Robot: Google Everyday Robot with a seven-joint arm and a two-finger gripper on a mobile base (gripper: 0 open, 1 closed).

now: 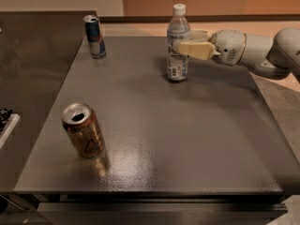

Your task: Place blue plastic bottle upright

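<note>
The blue plastic bottle [177, 55], clear with a white cap and a white-blue label, stands upright on the dark grey table [187, 139] at the back centre. My gripper [185, 41] reaches in from the right at the bottle's upper body. Its cream fingers [196, 49] straddle the bottle's right side, the near one overlapping its edge and the far one partly hidden behind it. The jaws stand apart and no longer clamp the bottle.
A slim blue-silver drink can [95, 36] stands at the back left corner. An orange-brown drink can [84, 130] stands at the front left. A darker counter [33, 69] adjoins on the left. My white arm [262, 53] spans the table's right back edge.
</note>
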